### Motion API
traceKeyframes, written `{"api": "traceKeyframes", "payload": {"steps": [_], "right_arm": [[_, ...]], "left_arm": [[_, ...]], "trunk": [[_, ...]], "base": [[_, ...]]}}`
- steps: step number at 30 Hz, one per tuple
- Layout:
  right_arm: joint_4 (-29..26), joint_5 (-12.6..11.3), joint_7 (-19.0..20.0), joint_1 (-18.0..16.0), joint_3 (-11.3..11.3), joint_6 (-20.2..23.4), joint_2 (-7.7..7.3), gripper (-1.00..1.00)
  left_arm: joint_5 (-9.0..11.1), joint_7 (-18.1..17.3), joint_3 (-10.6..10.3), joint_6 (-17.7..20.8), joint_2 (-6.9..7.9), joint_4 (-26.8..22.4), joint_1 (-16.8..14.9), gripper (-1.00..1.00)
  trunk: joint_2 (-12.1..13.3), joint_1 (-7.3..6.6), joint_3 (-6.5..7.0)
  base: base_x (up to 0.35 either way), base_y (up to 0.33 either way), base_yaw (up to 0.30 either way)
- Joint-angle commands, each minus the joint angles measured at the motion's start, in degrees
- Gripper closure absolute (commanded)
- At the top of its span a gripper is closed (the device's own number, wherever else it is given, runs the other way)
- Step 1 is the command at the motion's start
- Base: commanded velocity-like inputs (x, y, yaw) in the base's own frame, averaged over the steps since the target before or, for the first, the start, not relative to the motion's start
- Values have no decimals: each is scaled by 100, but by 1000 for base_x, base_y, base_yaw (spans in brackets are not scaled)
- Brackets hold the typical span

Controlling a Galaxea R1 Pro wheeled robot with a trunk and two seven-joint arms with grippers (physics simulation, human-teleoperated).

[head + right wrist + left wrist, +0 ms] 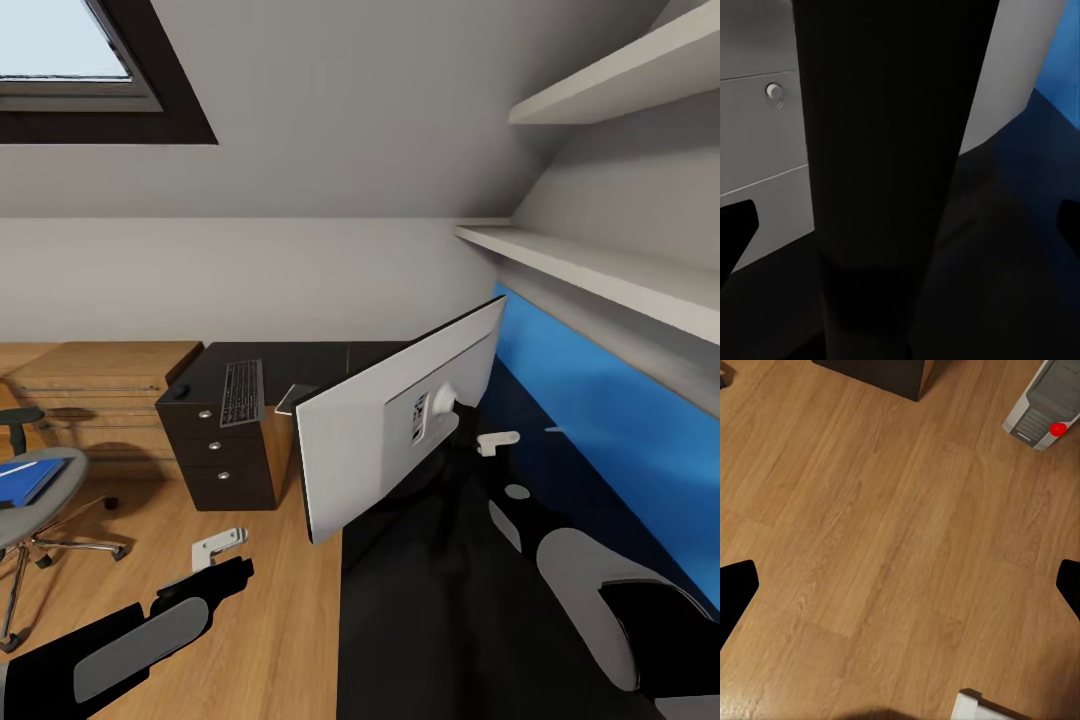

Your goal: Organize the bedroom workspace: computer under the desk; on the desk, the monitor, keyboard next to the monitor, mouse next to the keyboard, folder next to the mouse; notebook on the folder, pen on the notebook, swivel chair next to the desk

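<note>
Two end effectors, left (900,585) spread above floor, right (900,225) spread astride monitor (400,430) neck, no legible writing

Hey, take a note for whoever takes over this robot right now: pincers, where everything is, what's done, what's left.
Left pincer: open, empty, above the wooden floor.
Right pincer: open, fingertips on either side of the monitor neck.
Monitor: tilted over the desk, white back to the head camera; not set upright.
Keyboard and mouse: on the desk's far section, away from the monitor.
Likely the notebook: beside the keyboard.
Folder: on the swivel chair.
Computer: on the floor.
Left: stand the monitor up, group the keyboard and mouse beside it, move the folder, stack, park the chair.
</note>
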Motion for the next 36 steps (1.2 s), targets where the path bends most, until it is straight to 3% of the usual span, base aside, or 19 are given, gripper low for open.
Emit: {"api": "traceKeyframes", "payload": {"steps": [1,5,6,36], "right_arm": [[7,6,-10,-6,37,-19,-5,-100],[7,6,-10,-6,37,-23,-10,-100],[6,7,-10,-6,37,-23,-12,100],[-1,7,-10,-6,44,-26,-96,100]], "left_arm": [[9,24,-13,15,3,-7,-10,-100],[10,24,-13,15,3,-6,-10,-100],[10,24,-13,15,3,-6,-10,-100],[10,24,-14,15,3,-6,-10,-100]], "trunk": [[-6,1,-7],[-6,1,-7],[-6,1,-7],[-6,1,-7]], "base": [[0,0,0],[0,0,0],[0,0,0],[0,0,0]]}}
